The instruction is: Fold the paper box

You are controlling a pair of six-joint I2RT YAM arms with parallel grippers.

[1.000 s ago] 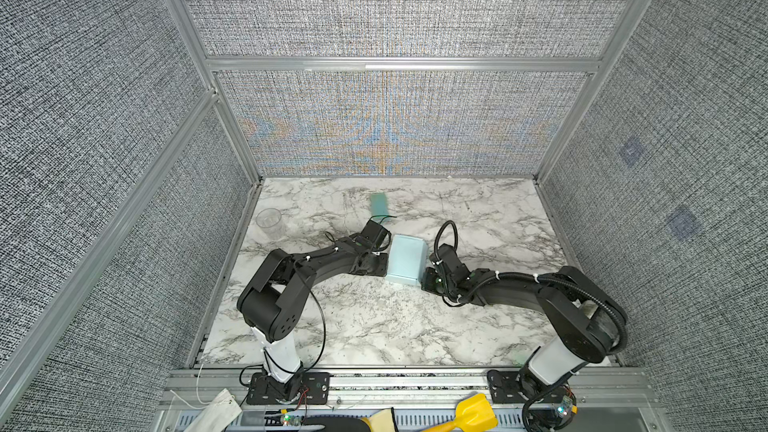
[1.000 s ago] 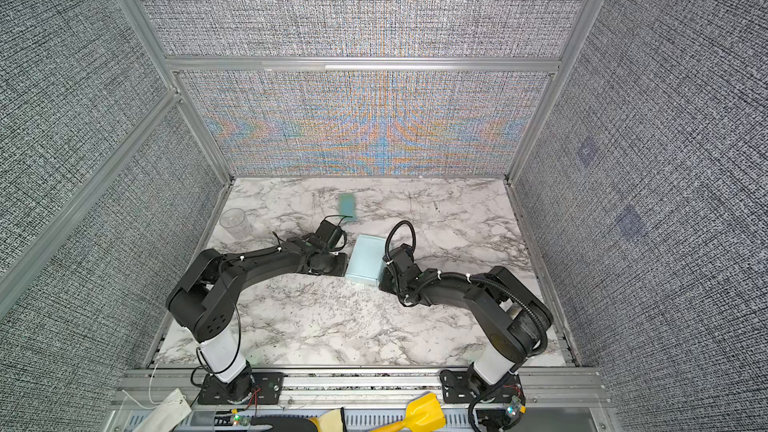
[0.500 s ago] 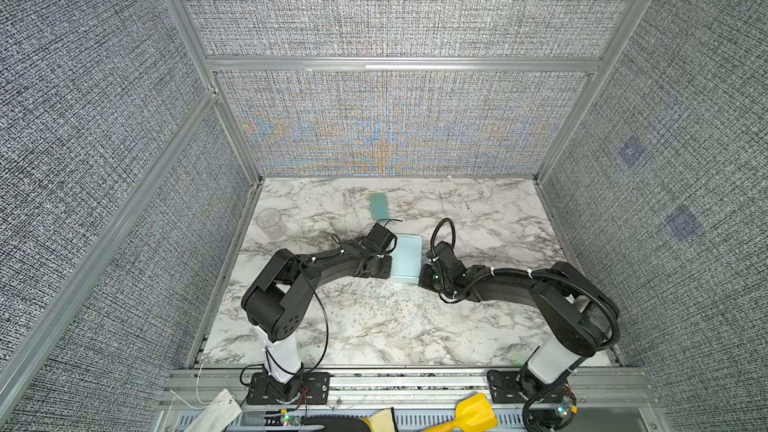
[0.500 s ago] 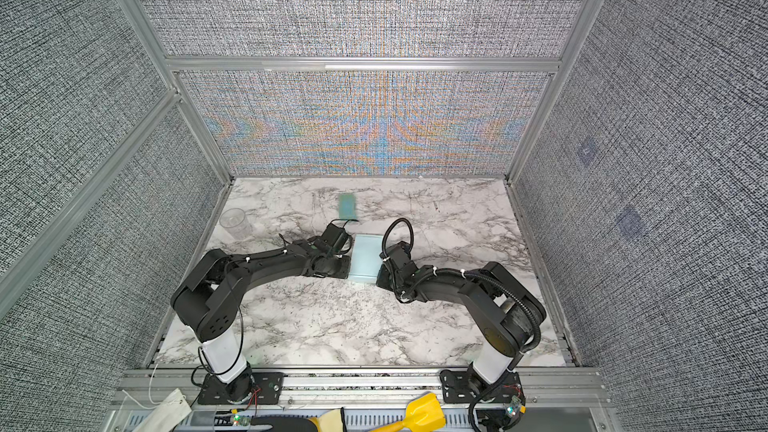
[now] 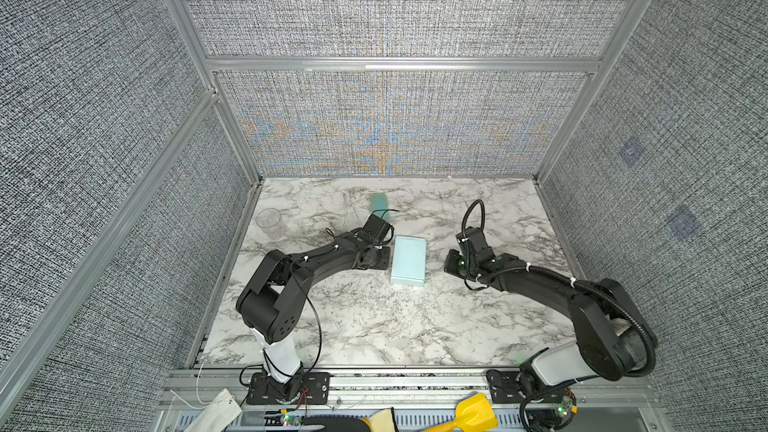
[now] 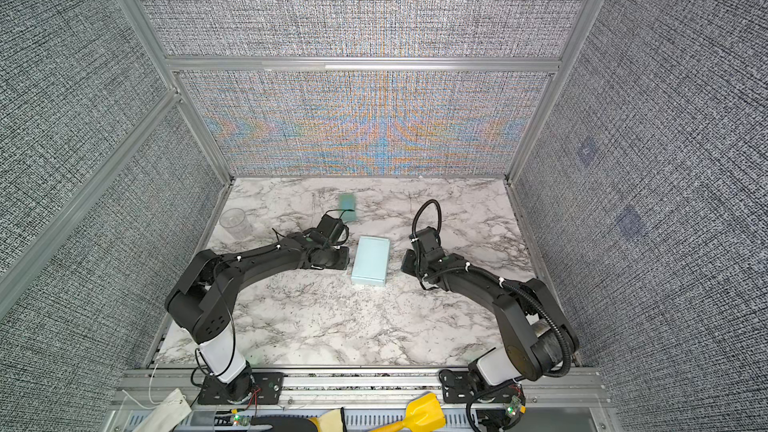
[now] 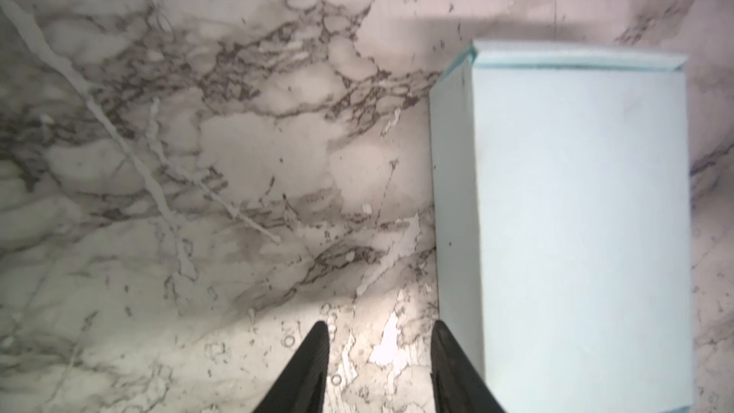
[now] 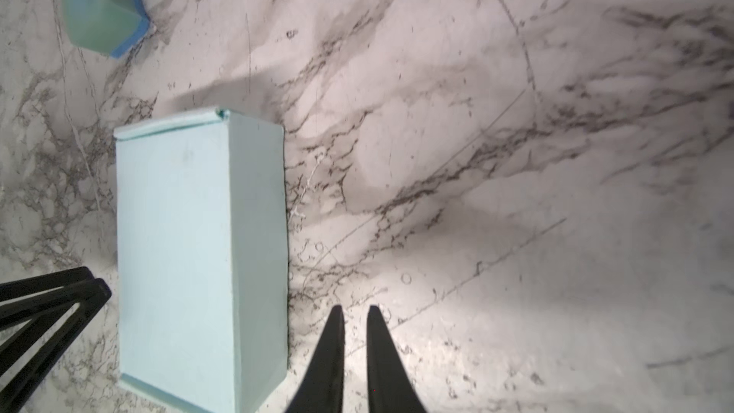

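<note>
The paper box [image 5: 408, 260] [image 6: 371, 260] lies closed on the marble table, a pale sky-blue rectangular block with its lid down. My left gripper [image 5: 385, 258] [image 7: 379, 327] stands open just beside its left long side, one finger [image 7: 445, 351] close along the wall and nothing between the fingers. In the right wrist view the box [image 8: 190, 252] lies between the left gripper's fingers [image 8: 79, 284] and my right gripper [image 8: 355, 309]. The right gripper [image 5: 448, 264] is off the box's right side, a short gap away, nearly shut and empty.
A teal-green flat strip [image 5: 379, 201] [image 8: 99, 5] lies behind the box toward the back wall. A clear plastic cup [image 5: 269, 220] stands at the back left by the wall frame. A yellow scoop [image 5: 473, 411] rests below the table's front rail.
My right gripper has drawn back to the right, away from the box's side. The left gripper has barely moved. The box now lies flat with both sides free.
</note>
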